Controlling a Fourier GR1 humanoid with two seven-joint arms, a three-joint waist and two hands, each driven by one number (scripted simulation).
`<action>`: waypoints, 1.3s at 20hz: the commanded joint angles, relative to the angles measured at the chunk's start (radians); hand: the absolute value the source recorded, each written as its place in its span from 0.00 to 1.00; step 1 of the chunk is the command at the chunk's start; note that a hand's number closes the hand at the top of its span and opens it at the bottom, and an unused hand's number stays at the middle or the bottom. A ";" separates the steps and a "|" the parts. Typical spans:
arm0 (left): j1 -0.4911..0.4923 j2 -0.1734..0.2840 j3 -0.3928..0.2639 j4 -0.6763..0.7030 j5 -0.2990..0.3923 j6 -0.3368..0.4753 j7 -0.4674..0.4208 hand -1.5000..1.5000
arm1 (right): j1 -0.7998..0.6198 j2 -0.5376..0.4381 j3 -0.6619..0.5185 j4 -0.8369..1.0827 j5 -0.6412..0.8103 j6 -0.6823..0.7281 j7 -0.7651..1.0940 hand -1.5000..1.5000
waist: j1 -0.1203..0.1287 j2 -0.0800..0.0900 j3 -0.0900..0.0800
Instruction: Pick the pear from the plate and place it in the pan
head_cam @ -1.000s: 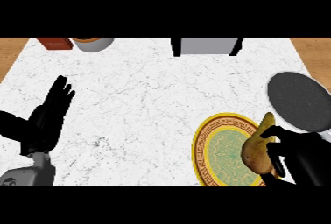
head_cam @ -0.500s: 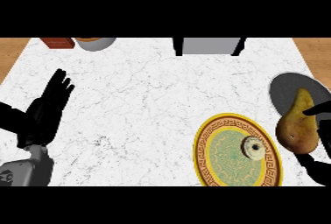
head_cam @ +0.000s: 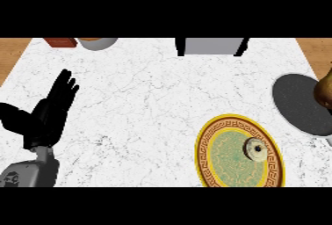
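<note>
Pear (head_cam: 323, 90) lifted off plate (head_cam: 209, 151), now over pan (head_cam: 303, 103) edge; right hand out of frame, fingers unknowable. Left hand (head_cam: 48, 116) fingers released.

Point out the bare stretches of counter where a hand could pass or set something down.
The widest bare patch of the marble counter lies between the resting left hand and the plate, up to the grey box. The right side is crowded: the plate, with a small round item on it, the pan and the pear.
</note>
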 commanded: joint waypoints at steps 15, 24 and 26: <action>-0.066 0.010 0.033 0.121 0.016 -0.050 -0.045 0.50 | -0.417 -0.094 -0.034 1.140 0.060 -0.344 -0.586 1.00 | 0.023 0.010 0.001; -0.038 -0.025 0.000 0.056 -0.015 -0.013 -0.034 0.50 | -0.478 -0.116 -0.074 1.449 0.092 -0.356 -0.482 0.00 | 0.040 0.020 0.003; -0.032 -0.014 -0.007 0.045 -0.008 -0.037 -0.029 0.50 | -0.491 -0.127 -0.076 1.497 0.091 -0.346 -0.534 0.00 | 0.044 0.020 0.004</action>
